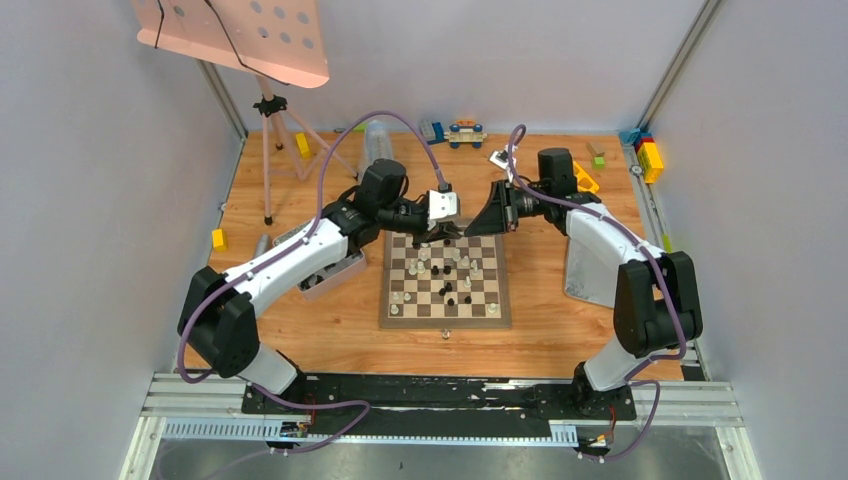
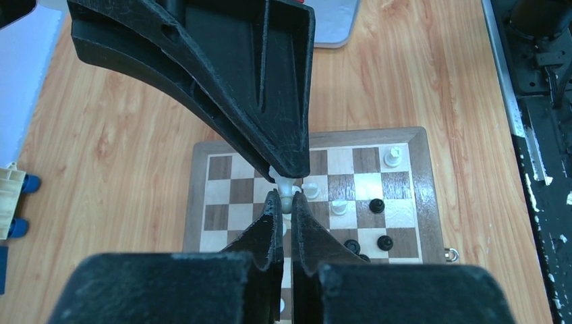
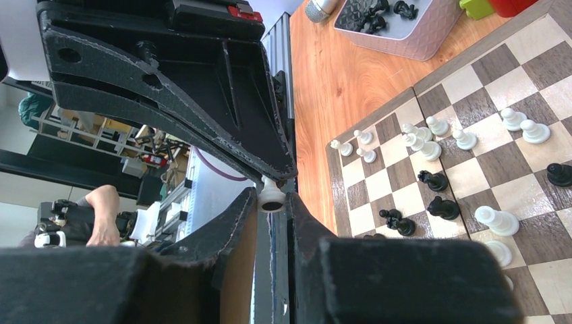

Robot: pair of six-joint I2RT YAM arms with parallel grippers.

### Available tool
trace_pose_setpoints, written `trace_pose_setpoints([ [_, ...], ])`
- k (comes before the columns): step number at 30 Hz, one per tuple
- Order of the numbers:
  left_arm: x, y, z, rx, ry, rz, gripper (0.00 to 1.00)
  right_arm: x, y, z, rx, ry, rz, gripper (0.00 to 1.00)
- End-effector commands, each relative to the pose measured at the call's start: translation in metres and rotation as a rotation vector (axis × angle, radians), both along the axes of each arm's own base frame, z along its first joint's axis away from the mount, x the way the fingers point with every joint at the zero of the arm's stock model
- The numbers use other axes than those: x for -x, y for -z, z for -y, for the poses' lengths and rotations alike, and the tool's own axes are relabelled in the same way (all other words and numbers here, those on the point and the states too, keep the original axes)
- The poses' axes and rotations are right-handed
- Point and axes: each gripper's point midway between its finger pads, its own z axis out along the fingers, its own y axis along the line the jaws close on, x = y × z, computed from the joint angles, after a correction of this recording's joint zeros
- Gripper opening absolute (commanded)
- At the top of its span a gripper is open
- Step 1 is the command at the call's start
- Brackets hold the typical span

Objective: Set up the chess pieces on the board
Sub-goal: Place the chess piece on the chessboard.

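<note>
On the board [image 1: 420, 322], at the middle of the wooden table [image 1: 300, 330], the chess pieces [image 1: 445, 275] stand scattered. White ones are mostly on the far and left squares, and a few black ones [image 3: 432, 181] sit near the middle. None are in ranks.

Both arms reach in over the far edge of the board, with their fingers close together above the far rows. From above, they hide the squares beneath them.

The left gripper [image 2: 287, 192] is pressed together on a white piece [image 2: 287, 187], pinching it at the very tips. It hangs over the board's inner squares, with other white pieces well below it. Its base is well clear of the board.

The right gripper [image 3: 272, 196] pinches the same white piece [image 3: 272, 197] between its fingertips.

Left of the board, partly under the left arm, a grey tray [image 3: 405, 40] holds several black pieces. Right of the board lies another grey tray [image 1: 585, 275], and I cannot make out what is in it.

Farther out, coloured toy blocks [image 1: 650, 158] and a toy car [image 1: 465, 132] lie along the far edge. A pink stand on a tripod [image 1: 265, 40] rises at the far left.
</note>
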Motion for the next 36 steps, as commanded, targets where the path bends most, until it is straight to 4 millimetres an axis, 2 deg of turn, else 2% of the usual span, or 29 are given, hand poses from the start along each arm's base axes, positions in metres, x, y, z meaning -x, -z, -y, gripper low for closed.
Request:
trace_pose_setpoints([
  [1, 0.007, -0.018, -0.009, -0.031, 0.013, 0.039, 0.00, -0.001, -0.009, 0.003, -0.006, 0.015, 0.083, 0.15],
  [5, 0.015, -0.013, -0.028, -0.121, -0.004, 0.055, 0.00, -0.007, -0.002, 0.009, 0.038, 0.066, 0.091, 0.41],
  [7, 0.017, -0.009, -0.042, -0.195, -0.031, 0.044, 0.00, -0.011, 0.004, 0.016, 0.066, 0.093, 0.095, 0.48],
  [8, 0.020, 0.001, -0.054, -0.262, -0.055, 0.016, 0.00, -0.011, 0.005, 0.021, 0.077, 0.107, 0.098, 0.51],
  [9, 0.020, 0.002, -0.059, -0.291, -0.066, 0.022, 0.00, -0.012, 0.007, 0.025, 0.089, 0.125, 0.100, 0.55],
  [12, 0.027, 0.023, -0.089, -0.450, -0.119, -0.032, 0.00, -0.013, 0.011, 0.039, 0.132, 0.177, 0.125, 0.62],
  [16, 0.034, 0.043, -0.103, -0.584, -0.152, -0.100, 0.00, -0.013, 0.016, 0.052, 0.210, 0.242, 0.193, 0.64],
  [17, 0.036, 0.043, -0.100, -0.604, -0.149, -0.100, 0.00, -0.012, 0.016, 0.054, 0.225, 0.255, 0.203, 0.64],
  [18, 0.038, 0.053, -0.105, -0.661, -0.154, -0.119, 0.00, -0.011, 0.016, 0.056, 0.234, 0.264, 0.212, 0.64],
  [19, 0.040, 0.053, -0.101, -0.677, -0.149, -0.118, 0.00, -0.009, 0.016, 0.059, 0.246, 0.274, 0.218, 0.64],
  [22, 0.043, 0.071, -0.100, -0.779, -0.144, -0.153, 0.00, -0.006, 0.016, 0.067, 0.278, 0.303, 0.237, 0.64],
  [23, 0.042, 0.071, -0.097, -0.796, -0.148, -0.144, 0.00, -0.005, 0.017, 0.072, 0.291, 0.316, 0.239, 0.64],
  [28, 0.044, 0.096, -0.091, -0.936, -0.136, -0.188, 0.00, 0.000, 0.027, 0.090, 0.345, 0.370, 0.248, 0.63],
  [32, 0.047, 0.112, -0.081, -1.009, -0.119, -0.200, 0.00, 0.002, 0.030, 0.100, 0.351, 0.397, 0.249, 0.63],
  [33, 0.050, 0.119, -0.080, -1.039, -0.108, -0.208, 0.00, -0.001, 0.029, 0.109, 0.349, 0.424, 0.244, 0.63],
  [36, 0.053, 0.126, -0.074, -1.074, -0.098, -0.218, 0.00, -0.003, 0.028, 0.117, 0.338, 0.445, 0.235, 0.63],
])
